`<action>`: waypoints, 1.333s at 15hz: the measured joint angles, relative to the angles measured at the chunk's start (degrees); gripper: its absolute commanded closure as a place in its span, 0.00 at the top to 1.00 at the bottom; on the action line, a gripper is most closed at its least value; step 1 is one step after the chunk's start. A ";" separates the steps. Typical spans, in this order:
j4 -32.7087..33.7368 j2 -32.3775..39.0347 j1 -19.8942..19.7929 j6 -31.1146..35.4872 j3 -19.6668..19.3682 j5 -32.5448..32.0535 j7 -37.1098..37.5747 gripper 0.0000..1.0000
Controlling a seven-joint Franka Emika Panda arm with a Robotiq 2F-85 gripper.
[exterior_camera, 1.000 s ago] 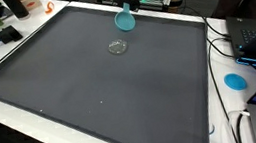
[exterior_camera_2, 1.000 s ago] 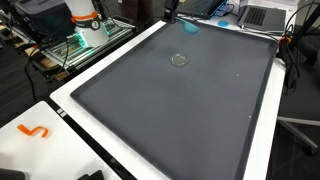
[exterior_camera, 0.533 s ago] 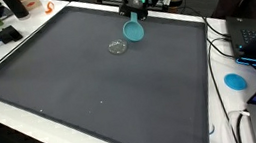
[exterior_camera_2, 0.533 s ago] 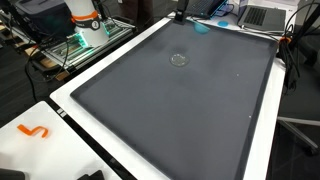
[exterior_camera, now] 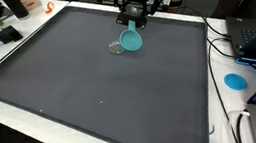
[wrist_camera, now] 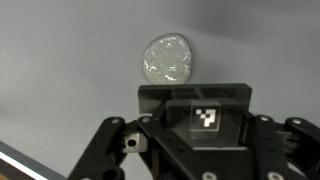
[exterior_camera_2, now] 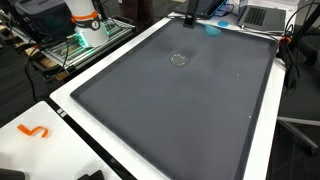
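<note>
My gripper (exterior_camera: 136,22) clamps a teal cup (exterior_camera: 132,42) | clear blob (exterior_camera: 117,48) just at cup's 9 o'clock | mat (exterior_camera: 92,102) edge near at 12, open room toward 6
</note>
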 measured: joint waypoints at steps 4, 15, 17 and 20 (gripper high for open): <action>2.47 1.59 0.16 0.06 -0.86 0.14 -0.24 0.31; 6.18 2.77 -1.92 1.45 -3.23 10.29 -11.12 0.31; 6.46 2.77 -3.44 2.29 -3.60 14.53 -15.30 0.31; 7.02 2.74 -5.69 2.50 -4.19 19.61 -20.59 0.31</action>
